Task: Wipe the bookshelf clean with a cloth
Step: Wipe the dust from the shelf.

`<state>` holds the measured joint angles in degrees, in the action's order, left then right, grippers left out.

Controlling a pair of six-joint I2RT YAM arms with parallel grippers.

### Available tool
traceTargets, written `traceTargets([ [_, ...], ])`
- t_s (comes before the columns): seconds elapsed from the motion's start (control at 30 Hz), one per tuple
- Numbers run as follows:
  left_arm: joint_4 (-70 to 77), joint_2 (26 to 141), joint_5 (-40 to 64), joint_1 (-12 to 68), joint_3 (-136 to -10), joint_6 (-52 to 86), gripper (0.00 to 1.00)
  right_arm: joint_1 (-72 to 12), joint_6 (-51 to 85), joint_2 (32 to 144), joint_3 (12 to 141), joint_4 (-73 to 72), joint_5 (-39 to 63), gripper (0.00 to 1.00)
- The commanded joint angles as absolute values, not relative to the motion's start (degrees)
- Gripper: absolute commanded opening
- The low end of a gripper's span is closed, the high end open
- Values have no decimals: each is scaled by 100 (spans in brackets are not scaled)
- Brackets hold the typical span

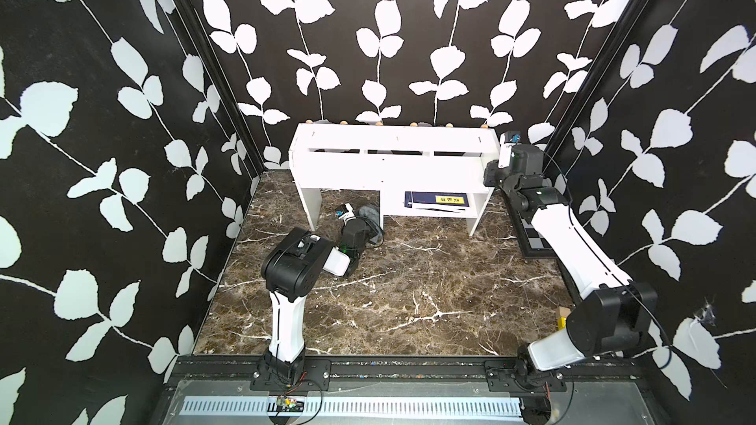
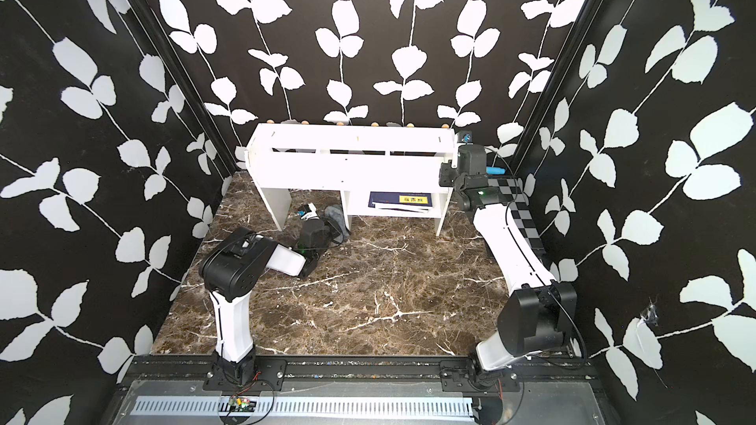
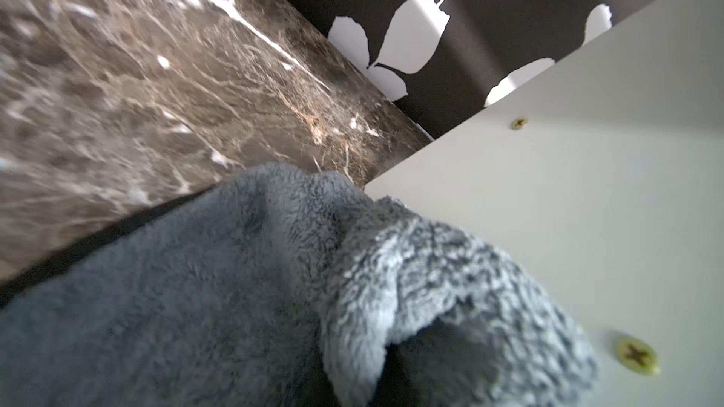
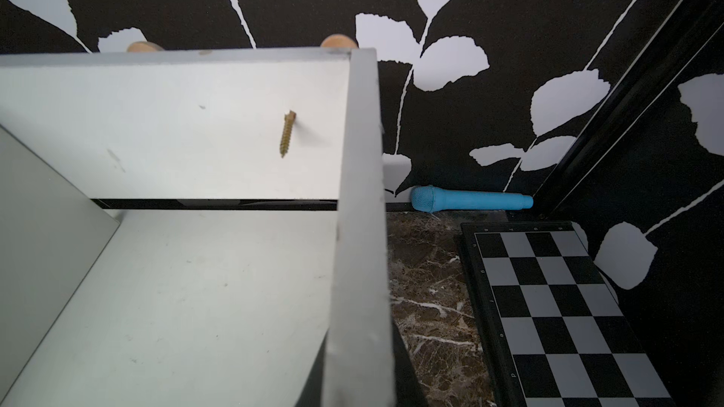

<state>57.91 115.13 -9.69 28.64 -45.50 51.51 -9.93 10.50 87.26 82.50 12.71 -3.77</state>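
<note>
- Left gripper (image 1: 362, 219) is closed tight with the cloth (image 3: 235, 287) bunched in it; the fingers are buried in the pile.
- The cloth sits low under the bookshelf (image 1: 392, 173), pressed against its middle panel leg (image 3: 548, 209).
- It looks soft, light and floppy. I'd hold the wadded middle, not an edge, or it will slump.
- Right gripper (image 1: 493, 171) is at the shelf's right end panel; I can't tell if it's clamped.
- The shelf looks like stiff, light board and may slide when I push.

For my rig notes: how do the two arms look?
Both the left arm and the right arm have white tapered links with a thin black seam, bulky black joints and thin black cables. A green light glows near each wrist.
</note>
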Motion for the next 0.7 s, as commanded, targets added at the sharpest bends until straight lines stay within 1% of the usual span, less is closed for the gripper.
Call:
traceTargets([
  [0.0, 6270, 11287, -333, 2900, -4726, 5183, 0, -873, 2070, 8781, 8045, 1680, 343, 0],
  [0.07, 6057, 11108, -168, 2900, -4993, 4994, 0, -875, 2045, 8759, 8033, 1658, 347, 0],
  [0.23, 5948, 10740, -130, 2900, -5419, 4584, 0, -875, 2013, 8711, 8017, 1635, 341, 0],
  [0.37, 6455, 10595, -53, 2900, -5390, 4557, 0, -871, 2060, 8718, 7979, 1614, 387, 0],
  [0.5, 7302, 10758, -105, 2900, -5122, 4871, 0, -871, 2074, 8743, 7956, 1613, 454, 0],
  [0.67, 7373, 11249, 283, 2921, -5106, 5121, 0, -873, 2057, 8712, 7897, 1617, 476, 0],
])
